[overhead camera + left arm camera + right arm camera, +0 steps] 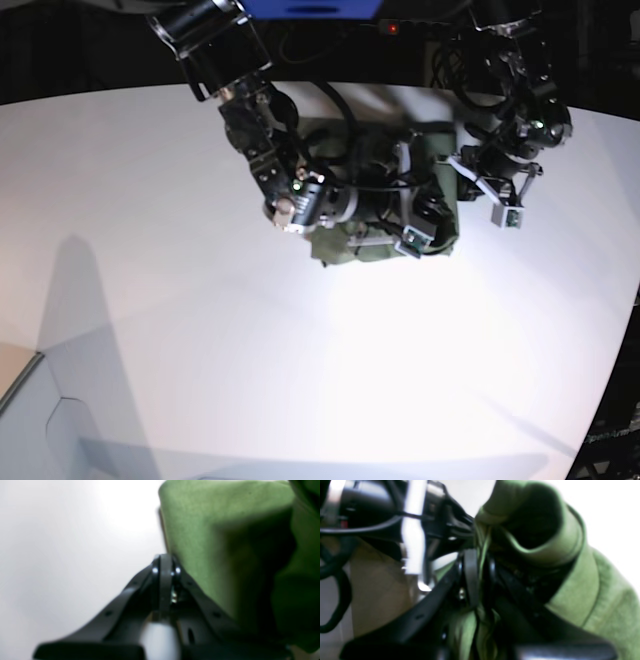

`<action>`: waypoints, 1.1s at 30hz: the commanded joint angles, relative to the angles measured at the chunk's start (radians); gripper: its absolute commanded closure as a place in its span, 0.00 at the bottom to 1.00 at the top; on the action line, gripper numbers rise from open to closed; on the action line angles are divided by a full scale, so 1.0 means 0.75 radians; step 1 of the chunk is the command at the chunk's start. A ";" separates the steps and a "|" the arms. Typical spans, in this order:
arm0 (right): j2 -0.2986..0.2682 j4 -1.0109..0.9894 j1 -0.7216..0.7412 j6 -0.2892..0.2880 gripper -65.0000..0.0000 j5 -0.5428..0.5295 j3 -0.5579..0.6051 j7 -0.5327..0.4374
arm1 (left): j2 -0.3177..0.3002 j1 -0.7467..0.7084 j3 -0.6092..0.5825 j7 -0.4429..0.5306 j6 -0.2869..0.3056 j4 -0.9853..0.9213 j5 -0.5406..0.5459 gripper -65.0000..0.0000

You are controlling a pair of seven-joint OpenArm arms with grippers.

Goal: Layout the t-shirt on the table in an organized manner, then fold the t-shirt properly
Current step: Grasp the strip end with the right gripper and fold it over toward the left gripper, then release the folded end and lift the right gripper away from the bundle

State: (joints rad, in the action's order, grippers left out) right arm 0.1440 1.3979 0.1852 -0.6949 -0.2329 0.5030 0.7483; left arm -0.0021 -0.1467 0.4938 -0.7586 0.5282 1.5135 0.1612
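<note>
Base view showed your shirt [385,215] bunched on the table [150,250], unfolded; right gripper [480,577] clamped cloth, left gripper [165,567] closed on the shirt's edge.

I am working in what looks like a robotics lab or test cell: a large white table [200,330] with a curved edge stands against a black, unlit background, and two black robot arms trailing exposed cables reach in from the far side. A strip of blue equipment with a red indicator light [393,28] sits behind them. Nothing domestic shows.
</note>
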 commanded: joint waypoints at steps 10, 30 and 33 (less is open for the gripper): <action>0.017 -0.061 0.065 -0.004 0.83 -0.034 0.167 -0.105 | -0.008 -0.008 0.003 -0.058 -0.006 0.004 -0.048 1.00; 0.003 0.316 -0.150 -0.004 0.51 -0.036 -0.226 -0.107 | -0.011 -0.108 0.257 -0.060 0.007 0.237 -0.044 1.00; -0.013 0.318 -0.207 -0.004 0.65 -0.038 -0.226 -0.115 | -0.011 -0.121 0.384 -0.062 0.007 0.295 -0.044 1.00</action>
State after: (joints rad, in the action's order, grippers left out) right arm 0.1242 1.6157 0.0147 -0.6868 -0.2409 0.3302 0.6926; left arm -0.0048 -0.2348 0.7845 -0.8150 0.5312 1.7180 0.1165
